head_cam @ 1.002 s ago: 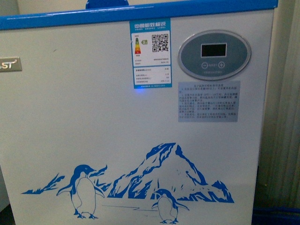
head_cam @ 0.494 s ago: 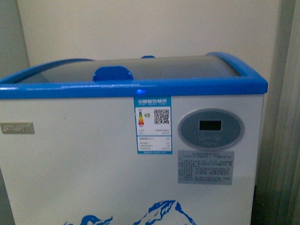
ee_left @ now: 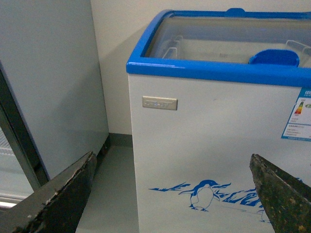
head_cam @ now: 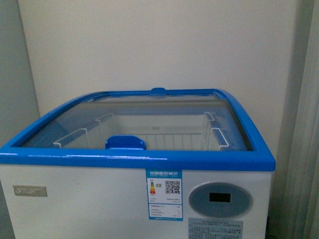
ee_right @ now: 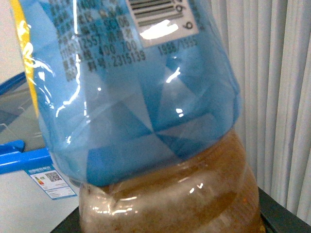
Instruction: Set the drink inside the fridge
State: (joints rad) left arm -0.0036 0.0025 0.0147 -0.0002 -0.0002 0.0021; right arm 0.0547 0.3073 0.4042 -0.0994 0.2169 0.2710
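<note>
The fridge [head_cam: 99, 199] is a white chest freezer with a blue top rim [head_cam: 134, 159], right in front of me. Its curved glass lids [head_cam: 164, 117] look shut, with a blue handle [head_cam: 125, 142] at the near edge and white wire baskets under the glass. Neither arm shows in the front view. My left gripper [ee_left: 171, 156] is open and holds nothing, facing the fridge's penguin decal [ee_left: 204, 193]. The drink bottle [ee_right: 146, 97], with a blue label and brown liquid, fills the right wrist view. My right gripper [ee_right: 170, 221] is shut on its lower part.
A tall grey-white cabinet [ee_left: 48, 82] stands left of the fridge, with a strip of grey floor [ee_left: 114, 194] between them. A pale curtain [head_cam: 304, 149] hangs to the fridge's right. A cream wall [head_cam: 149, 45] is behind.
The front view has risen from the fridge's front panel and penguin decal to its top. The glass lids and the baskets inside have come into sight.
</note>
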